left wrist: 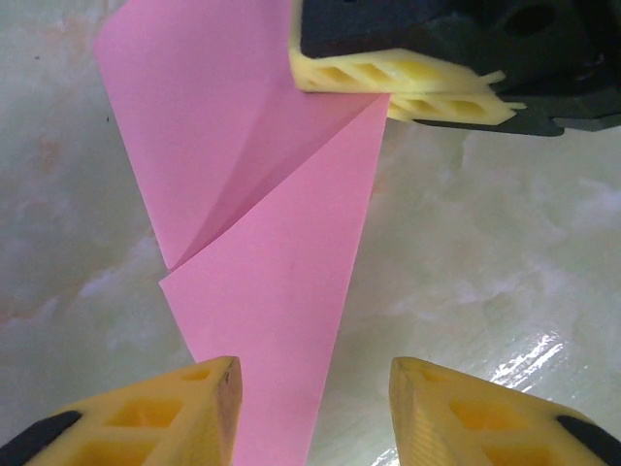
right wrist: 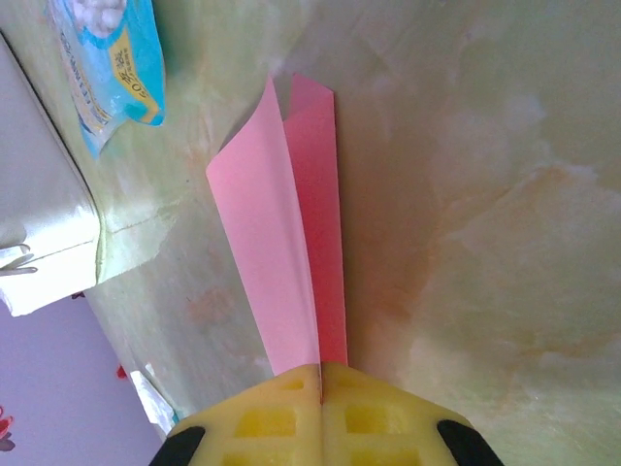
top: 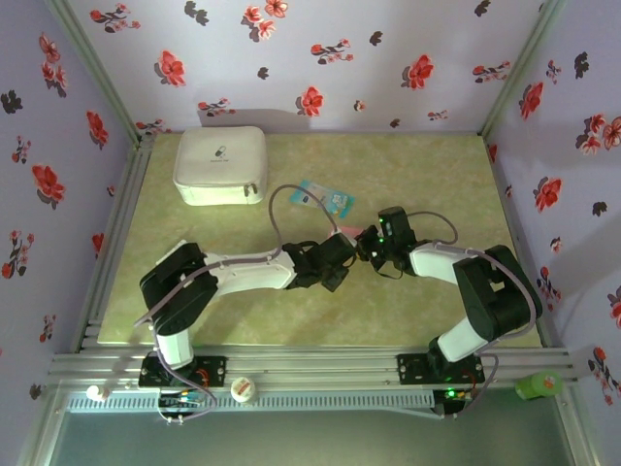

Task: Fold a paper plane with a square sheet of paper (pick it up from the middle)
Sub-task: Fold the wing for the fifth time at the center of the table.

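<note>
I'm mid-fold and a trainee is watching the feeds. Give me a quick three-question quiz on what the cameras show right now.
1. True or false: the right gripper is shut on the folded pink paper.
2. Pick one. The left gripper is:
A) shut on the paper
B) open, with the paper reaching down between its fingers
C) shut on nothing
3. Short answer: in the top view, what small item lies on the table just right of the white case?

Key
1. True: its fingertips meet on the paper's edge.
2. B: the fingers stand well apart.
3. The light-blue packet.
</note>
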### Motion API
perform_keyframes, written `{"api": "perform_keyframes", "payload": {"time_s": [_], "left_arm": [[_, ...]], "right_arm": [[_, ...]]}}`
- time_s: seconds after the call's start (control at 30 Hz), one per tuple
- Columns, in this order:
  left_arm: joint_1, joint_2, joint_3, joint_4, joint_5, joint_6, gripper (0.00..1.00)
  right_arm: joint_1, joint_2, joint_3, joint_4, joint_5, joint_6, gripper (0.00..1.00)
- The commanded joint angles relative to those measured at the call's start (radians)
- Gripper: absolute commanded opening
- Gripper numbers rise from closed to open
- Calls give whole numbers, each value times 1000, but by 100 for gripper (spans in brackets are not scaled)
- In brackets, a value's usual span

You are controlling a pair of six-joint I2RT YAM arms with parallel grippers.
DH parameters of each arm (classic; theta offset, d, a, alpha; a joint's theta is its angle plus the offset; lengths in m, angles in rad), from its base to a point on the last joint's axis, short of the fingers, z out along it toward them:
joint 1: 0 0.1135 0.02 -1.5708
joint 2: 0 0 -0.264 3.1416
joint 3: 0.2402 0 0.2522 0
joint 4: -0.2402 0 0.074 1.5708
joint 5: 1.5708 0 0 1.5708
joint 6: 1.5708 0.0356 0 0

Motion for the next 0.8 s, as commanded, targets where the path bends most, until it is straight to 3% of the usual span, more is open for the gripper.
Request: {"api": "perform_keyframes", "payload": {"time_s": [0.0, 0.47, 0.77], "left_arm": [[-13, 30, 45, -41, -50, 55, 45], [-21, 77, 60, -76, -91, 44, 41], [-21, 90, 76, -94, -105, 52, 30]], "right_arm": [[10, -14, 2, 17, -9, 21, 0], [10, -11, 2, 27, -14, 22, 0], [9, -17, -4, 30, -15, 24, 0]]}}
